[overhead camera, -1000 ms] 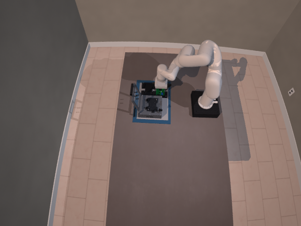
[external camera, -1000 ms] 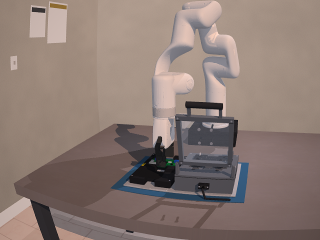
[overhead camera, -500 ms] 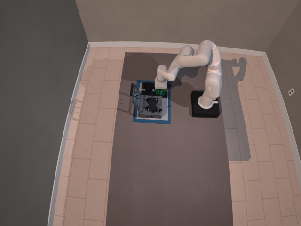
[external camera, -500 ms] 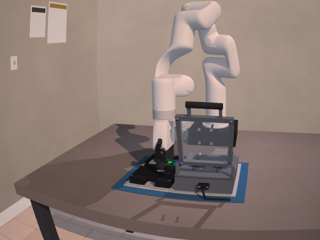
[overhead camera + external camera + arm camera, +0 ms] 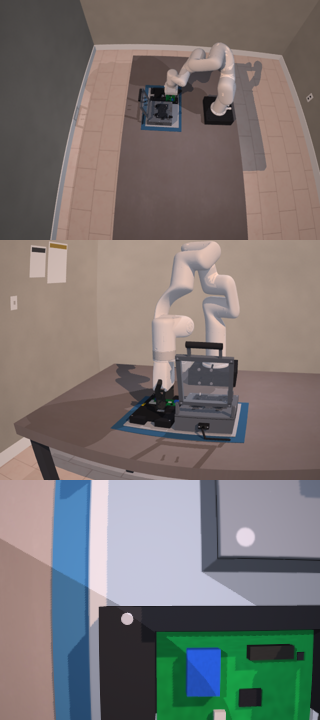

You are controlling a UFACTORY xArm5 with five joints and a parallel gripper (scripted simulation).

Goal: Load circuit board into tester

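Hovering w/ my pincer [image 5: 160, 405] spread to its widest, nothing in it, right over the circuit board [image 5: 235, 680], which lies flat in the black tray [image 5: 125, 670] directly below me, component side up.

Handling, my guess: thin, stiff, light, hard-edged, fragile on top. So pinch it by its bare opposite edges, not on the blue block [image 5: 203, 672] or the black chips [image 5: 270, 652].

Pointing: a white bit [image 5: 219, 714] at the bottom edge of the wrist view may be the connector; cut off, can't confirm. Long axis not judgeable, board runs out of view.

Tester [image 5: 206, 418] sits just beside the tray, lid [image 5: 205, 380] up.
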